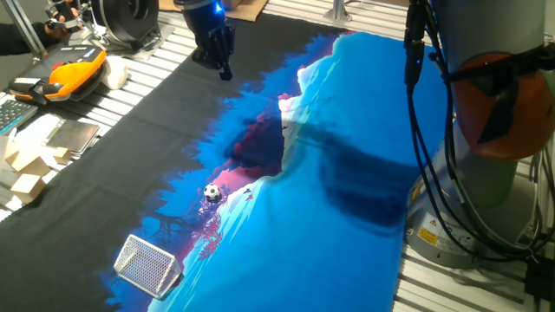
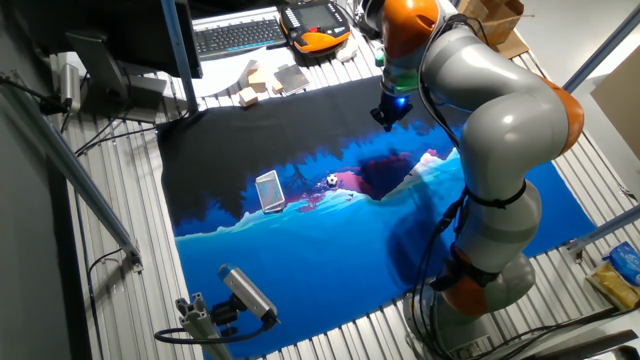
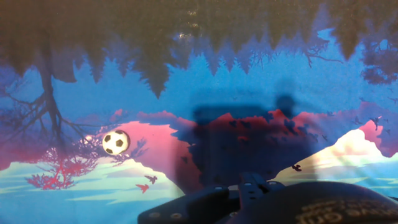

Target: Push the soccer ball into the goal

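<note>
**Above the far edge: ball not yet approached**

Above the dark far part of the printed mat, the gripper [image 1: 224, 68] is held off the surface, and nothing is gripped. Its fingers are pressed together. Well apart from it, the soccer ball [image 1: 212, 192] is seen resting on the pink patch of the mat [image 1: 347, 156] that covers the counter. Near the ball, further toward the mat's corner, the goal [image 1: 148, 263] is seen. The approach is judged to be the step in hand. Next, the gripper would need to be lowered behind the ball, on the side away from the goal, and swept goalward.
</note>
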`<state>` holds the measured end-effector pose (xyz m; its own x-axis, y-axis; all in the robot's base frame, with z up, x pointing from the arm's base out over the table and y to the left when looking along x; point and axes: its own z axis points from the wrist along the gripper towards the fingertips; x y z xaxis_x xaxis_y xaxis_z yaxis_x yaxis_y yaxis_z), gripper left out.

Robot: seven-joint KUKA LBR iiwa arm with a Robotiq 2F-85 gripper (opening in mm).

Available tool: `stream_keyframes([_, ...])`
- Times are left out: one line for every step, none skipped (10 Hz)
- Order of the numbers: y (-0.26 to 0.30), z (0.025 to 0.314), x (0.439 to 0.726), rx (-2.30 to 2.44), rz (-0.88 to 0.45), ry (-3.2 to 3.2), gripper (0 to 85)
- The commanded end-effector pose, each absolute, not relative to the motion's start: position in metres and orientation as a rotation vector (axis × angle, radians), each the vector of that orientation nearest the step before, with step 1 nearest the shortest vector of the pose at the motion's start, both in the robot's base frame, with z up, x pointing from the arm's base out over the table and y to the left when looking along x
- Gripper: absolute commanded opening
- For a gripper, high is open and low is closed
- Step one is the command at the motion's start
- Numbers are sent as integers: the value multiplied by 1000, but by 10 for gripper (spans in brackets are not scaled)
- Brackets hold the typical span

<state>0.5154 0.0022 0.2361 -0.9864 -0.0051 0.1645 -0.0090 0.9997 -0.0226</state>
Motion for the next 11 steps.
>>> stream_keyframes([2,236,515,11,35,-2976,0])
stream_keyframes([2,236,515,13,35,-2976,0])
stream_keyframes([2,236,515,24,36,-2976,0])
stream_keyframes([2,236,515,40,35,-2976,0])
stream_keyframes([2,236,515,61,37,-2975,0])
stream_keyframes([2,236,515,63,37,-2975,0])
stream_keyframes([2,236,515,49,36,-2976,0])
stream_keyframes([2,236,515,61,37,-2975,0])
stream_keyframes([2,236,515,70,38,-2972,0])
stream_keyframes([2,236,515,54,36,-2972,0])
stream_keyframes([2,236,515,35,35,-2974,0])
